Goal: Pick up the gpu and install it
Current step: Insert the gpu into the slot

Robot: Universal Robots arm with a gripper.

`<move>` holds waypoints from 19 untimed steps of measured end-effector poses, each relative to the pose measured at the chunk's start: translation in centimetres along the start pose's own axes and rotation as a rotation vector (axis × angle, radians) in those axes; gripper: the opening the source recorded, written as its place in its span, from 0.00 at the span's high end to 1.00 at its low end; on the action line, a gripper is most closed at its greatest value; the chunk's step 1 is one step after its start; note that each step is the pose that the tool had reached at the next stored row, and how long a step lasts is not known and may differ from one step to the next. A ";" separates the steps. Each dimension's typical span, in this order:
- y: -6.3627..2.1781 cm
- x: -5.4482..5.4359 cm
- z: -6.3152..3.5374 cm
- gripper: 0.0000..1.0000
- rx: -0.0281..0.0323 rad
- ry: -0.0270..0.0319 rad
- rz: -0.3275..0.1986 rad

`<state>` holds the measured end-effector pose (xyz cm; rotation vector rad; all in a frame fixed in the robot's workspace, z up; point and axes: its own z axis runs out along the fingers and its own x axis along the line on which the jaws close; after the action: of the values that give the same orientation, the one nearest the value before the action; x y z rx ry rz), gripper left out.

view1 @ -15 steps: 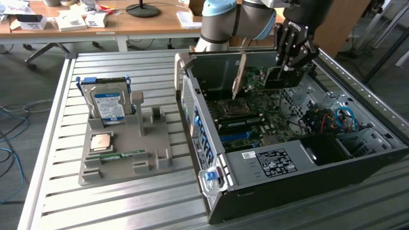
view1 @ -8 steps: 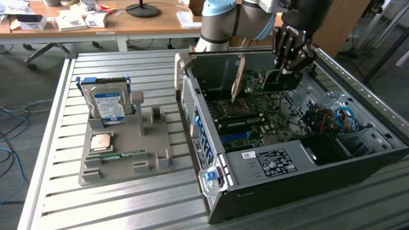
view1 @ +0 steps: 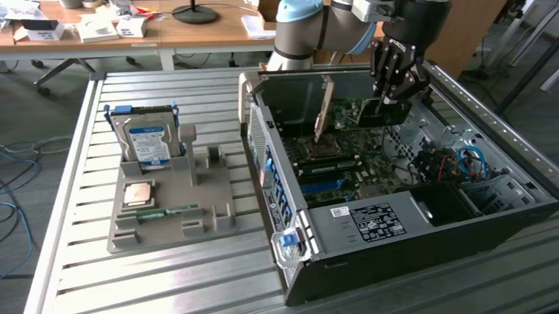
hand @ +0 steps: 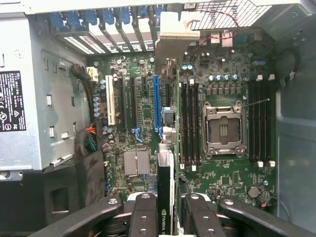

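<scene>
Claw (hand: 165, 208) of mine is clamped on the gpu (hand: 166, 173), edge-down over the motherboard (hand: 143, 98) inside the computer case (view1: 349, 261).

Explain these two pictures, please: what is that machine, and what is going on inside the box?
The machine is a robot arm with a gripper at its end. One picture comes from a camera off the arm; the other looks from the arm's wrist into an open computer case. The gripper is shut on a gpu, a graphics card, held on edge above the motherboard. Beside the case, on the metal table, a grey tray holds a hard drive, a chip and a memory stick.
</scene>
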<state>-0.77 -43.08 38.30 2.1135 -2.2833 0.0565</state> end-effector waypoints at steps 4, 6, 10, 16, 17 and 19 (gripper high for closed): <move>0.06 0.0 0.11 0.74 0.0002 -0.0015 0.000; 0.08 0.1 0.12 0.74 0.0000 -0.0013 0.000; 0.15 0.2 0.21 0.74 0.0001 -0.0017 0.000; 0.22 0.8 0.26 0.74 0.0000 -0.0023 0.000; 0.23 0.8 0.27 0.74 0.0000 -0.0023 0.000; 0.24 0.9 0.29 0.74 0.0000 -0.0024 0.000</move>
<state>-1.08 -43.97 38.05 2.1145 -2.2848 0.0541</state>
